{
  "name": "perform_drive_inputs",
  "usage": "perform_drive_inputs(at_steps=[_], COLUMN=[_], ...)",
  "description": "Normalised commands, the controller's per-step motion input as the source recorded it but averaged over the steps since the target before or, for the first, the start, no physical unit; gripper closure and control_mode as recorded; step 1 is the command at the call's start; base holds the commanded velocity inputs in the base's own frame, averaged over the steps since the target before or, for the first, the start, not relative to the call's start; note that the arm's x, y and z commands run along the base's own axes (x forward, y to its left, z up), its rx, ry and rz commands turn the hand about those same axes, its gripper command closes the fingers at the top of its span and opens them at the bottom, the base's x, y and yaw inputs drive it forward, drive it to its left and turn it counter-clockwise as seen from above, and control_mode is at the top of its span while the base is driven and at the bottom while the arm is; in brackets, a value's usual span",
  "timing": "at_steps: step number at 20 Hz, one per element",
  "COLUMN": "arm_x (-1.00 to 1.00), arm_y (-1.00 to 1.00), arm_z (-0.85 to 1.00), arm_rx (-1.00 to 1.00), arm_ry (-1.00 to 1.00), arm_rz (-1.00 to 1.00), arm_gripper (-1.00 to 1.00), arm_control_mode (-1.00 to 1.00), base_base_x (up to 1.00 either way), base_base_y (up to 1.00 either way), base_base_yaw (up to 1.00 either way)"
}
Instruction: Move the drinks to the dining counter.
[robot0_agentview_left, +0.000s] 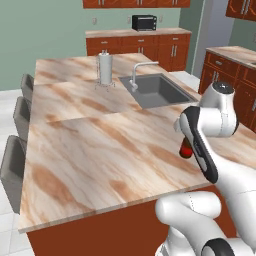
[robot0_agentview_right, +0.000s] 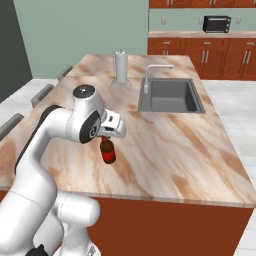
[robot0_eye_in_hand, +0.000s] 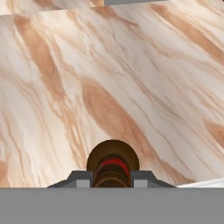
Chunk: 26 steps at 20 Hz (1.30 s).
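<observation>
From the left base view I count one bottle (robot0_agentview_left: 186, 149), seen as a red and dark sliver just behind the arm's forearm, over the near right part of the worktop (robot0_agentview_left: 95, 150). On that marbled island top I also count one sink (robot0_agentview_left: 159, 90), one tap (robot0_agentview_left: 138, 74) and one paper towel holder (robot0_agentview_left: 105, 69), and three grey stools (robot0_agentview_left: 11, 170) line its left side. One dark microwave (robot0_agentview_left: 144, 22) sits on the far counter. The tool itself is hidden behind the arm here.

From the right base view I again count one bottle (robot0_agentview_right: 107, 150), dark brown with a red label, upright, hanging below the tool (robot0_agentview_right: 104, 139), which is clamped on its neck. The bottle stands above the worktop's (robot0_agentview_right: 170, 145) near left area; I cannot tell whether its base touches the surface. One sink (robot0_agentview_right: 172, 95), one tap (robot0_agentview_right: 152, 75) and one paper towel holder (robot0_agentview_right: 120, 66) lie well beyond it.

In the hand view I look straight down the bottle (robot0_eye_in_hand: 113, 164), its round shoulder and red band between the two fingertips (robot0_eye_in_hand: 81, 180), which press against either side. The tool is closed on the bottle, with marbled worktop (robot0_eye_in_hand: 131, 78) beneath.
</observation>
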Motion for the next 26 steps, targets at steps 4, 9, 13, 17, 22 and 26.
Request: perform_drive_inputs(at_steps=[4,9,13,17,22,26], arm_x=[0.16,0.14,0.11,0.12,0.11,0.13], arm_y=[0.00,0.00,0.00,0.00,0.00,0.00], arm_z=[-0.26,-0.27,-0.30,-0.31,-0.31,-0.34], arm_rx=[0.00,0.01,0.03,0.04,0.01,0.00], arm_ry=[-0.03,-0.03,-0.02,-0.01,-0.02,-0.01], arm_rz=[-0.02,-0.03,-0.03,-0.03,-0.03,-0.04], arm_gripper=[1.00,1.00,1.00,1.00,1.00,1.00], arm_control_mode=[-1.00,-1.00,-1.00,-1.00,-1.00,-1.00], base_base_x=[0.00,0.00,0.00,0.00,0.00,0.00], base_base_y=[0.00,0.00,0.00,0.00,0.00,0.00], base_base_yaw=[0.00,0.00,0.00,0.00,0.00,0.00])
